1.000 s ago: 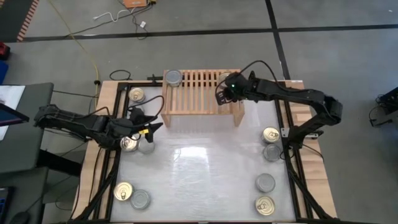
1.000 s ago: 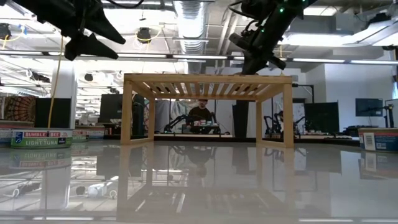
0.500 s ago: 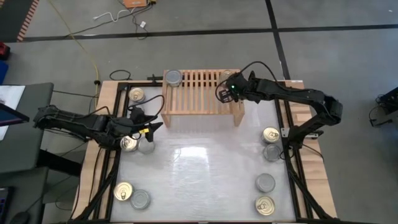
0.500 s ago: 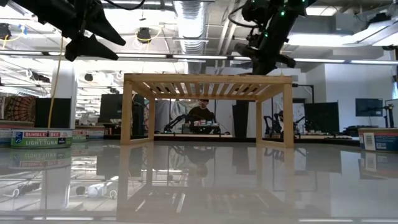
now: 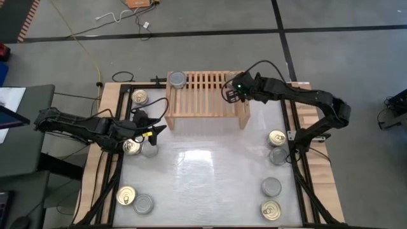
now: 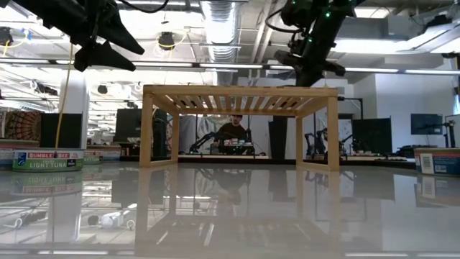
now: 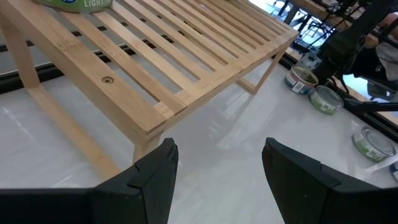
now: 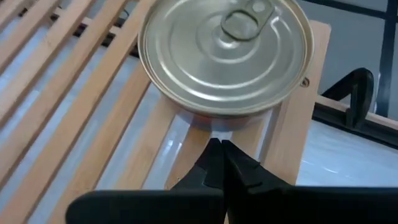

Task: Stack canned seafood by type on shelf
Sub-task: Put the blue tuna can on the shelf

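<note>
The right fingers were pressed fully together and held nothing. They hung over the shelf's right end, just short of a gold pull-tab can that sat flat on the slats at that end, its tab on the far side from the fingertips. In the low view this gripper was just above the shelf top.

The left fingers stood partly open with nothing between them. They hovered above the bench, off the shelf's left front leg, pointing toward the shelf. Directly below and beside this gripper lay a gold can touching a silver can. Past the fingers, on the far left corner of the shelf, rested another silver can. Behind the left fingers, near the bench's back edge, was a gold can.

Nearer the front on the left side, well apart from the fingers, a gold can lay touching a silver one. On the right side, well below the right fingers, sat a gold can with a silver can touching it, then another silver can and a gold can near the front.
</note>
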You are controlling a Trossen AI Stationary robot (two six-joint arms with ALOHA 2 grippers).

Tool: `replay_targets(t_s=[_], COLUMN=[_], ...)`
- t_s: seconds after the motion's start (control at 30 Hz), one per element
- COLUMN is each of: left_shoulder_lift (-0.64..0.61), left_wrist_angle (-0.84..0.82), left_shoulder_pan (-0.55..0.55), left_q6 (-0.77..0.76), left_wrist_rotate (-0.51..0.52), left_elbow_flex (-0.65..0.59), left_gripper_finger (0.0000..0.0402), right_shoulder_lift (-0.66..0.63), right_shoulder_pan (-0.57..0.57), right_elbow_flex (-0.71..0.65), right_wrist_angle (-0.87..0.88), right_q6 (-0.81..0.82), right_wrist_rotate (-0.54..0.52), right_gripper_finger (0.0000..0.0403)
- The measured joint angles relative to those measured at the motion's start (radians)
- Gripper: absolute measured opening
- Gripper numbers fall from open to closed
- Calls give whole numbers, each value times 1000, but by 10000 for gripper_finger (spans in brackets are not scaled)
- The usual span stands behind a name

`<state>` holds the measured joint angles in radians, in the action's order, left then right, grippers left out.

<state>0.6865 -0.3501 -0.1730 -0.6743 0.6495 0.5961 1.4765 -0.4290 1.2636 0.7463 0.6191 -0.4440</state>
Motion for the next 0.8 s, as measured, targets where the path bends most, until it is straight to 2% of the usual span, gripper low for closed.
replay_targets(t_s=[0.43, 0.6, 0.8], left_shoulder_lift=[0, 0, 0], left_wrist_angle=[3, 3, 2], left_shoulder_pan=[0, 0, 0], left_q6=[-3, -7, -7], left_wrist_rotate=[0, 2, 2], left_elbow_flex=[0, 0, 0], left_gripper_finger=[224, 224, 224], right_shoulder_lift=[-14, -19, -53], right_shoulder_pan=[10, 0, 30], right_elbow_flex=[0, 0, 0], right_wrist_angle=[-24, -2, 56], right_q6=[-1, 1, 13], right_wrist_rotate=[-8, -82, -85], right_gripper_finger=[17, 17, 17])
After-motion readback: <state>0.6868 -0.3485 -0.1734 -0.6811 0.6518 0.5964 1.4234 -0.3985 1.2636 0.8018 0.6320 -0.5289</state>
